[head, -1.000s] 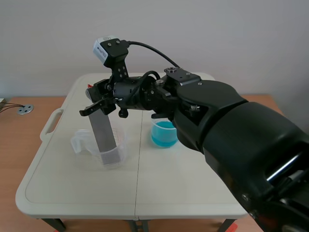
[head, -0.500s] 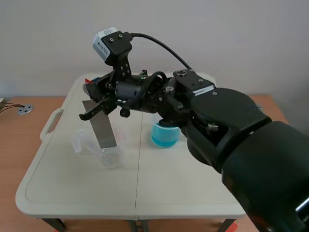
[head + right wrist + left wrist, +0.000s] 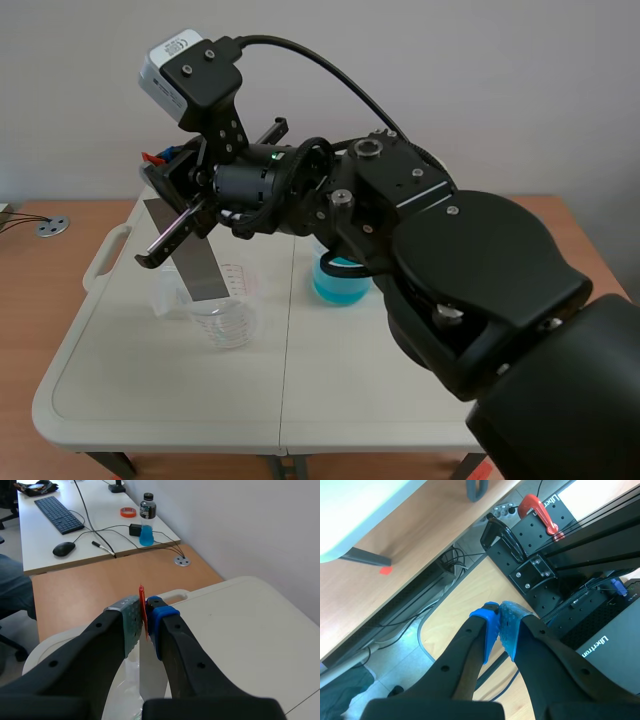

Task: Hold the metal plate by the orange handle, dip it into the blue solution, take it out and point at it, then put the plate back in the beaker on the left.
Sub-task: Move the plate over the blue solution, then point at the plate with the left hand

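**Scene view.** The right arm comes in from the right and reaches past the middle of the white table (image 3: pixel 150 400). Its right gripper (image 3: pixel 160 165) is raised above the table's left half. The jaws are clamped on the orange handle (image 3: pixel 150 157) of the metal plate (image 3: pixel 190 255). The plate hangs tilted, with its lower end over the rim of the clear beaker (image 3: pixel 228 315). Whether that end is inside the beaker cannot be told. The beaker of blue solution (image 3: pixel 338 280) stands to the right of the clear one, partly hidden by the arm.

**Left wrist view.** The left gripper (image 3: pixel 499 622) is away from the table, above a light wooden board. Its jaws are together, the blue pads touching with nothing between them. Ahead of it are a black perforated frame (image 3: pixel 540 555) and a red clamp (image 3: pixel 537 510).

**Right wrist view.** The pads press on the orange handle, seen edge-on. The plate runs down between the fingers (image 3: pixel 172 640), with the clear beaker under them. Beyond the white table, another table carries a keyboard (image 3: pixel 55 512), a mouse (image 3: pixel 64 549) and a bottle (image 3: pixel 146 527).
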Robot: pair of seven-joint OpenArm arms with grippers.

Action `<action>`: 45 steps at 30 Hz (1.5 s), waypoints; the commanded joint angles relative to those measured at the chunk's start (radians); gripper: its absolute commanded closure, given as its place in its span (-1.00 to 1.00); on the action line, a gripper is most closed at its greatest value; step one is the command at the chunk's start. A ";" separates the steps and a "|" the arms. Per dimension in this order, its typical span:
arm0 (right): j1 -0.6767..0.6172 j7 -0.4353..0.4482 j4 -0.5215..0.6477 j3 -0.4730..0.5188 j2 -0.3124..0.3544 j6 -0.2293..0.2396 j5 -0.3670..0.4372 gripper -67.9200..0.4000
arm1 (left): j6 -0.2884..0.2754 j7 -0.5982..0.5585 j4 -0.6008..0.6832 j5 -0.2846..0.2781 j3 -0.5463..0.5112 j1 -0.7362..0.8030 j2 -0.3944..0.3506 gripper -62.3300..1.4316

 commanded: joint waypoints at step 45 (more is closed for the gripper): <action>-0.056 -0.114 0.446 0.360 0.155 0.063 0.043 0.95 | -0.006 -0.010 0.006 -0.004 0.003 -0.162 -0.008 0.88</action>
